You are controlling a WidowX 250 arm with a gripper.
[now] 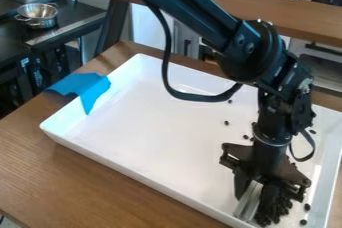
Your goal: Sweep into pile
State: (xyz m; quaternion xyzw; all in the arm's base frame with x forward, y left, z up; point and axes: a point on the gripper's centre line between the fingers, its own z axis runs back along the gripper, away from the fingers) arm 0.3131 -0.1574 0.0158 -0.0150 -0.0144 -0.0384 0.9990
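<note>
While looking down on white tray [153,132], can see gripper [262,184] hanging low over its near right part — cannot tell how far open, nor whether gripping pale grey piece [249,202] at its lower end. Can see dark bits [274,209] bunched just beside piece, others scattered over tray floor — also blue cloth [90,88] over left wall, wooden table [60,172] below, metal pot [38,17] at upper left.
</note>
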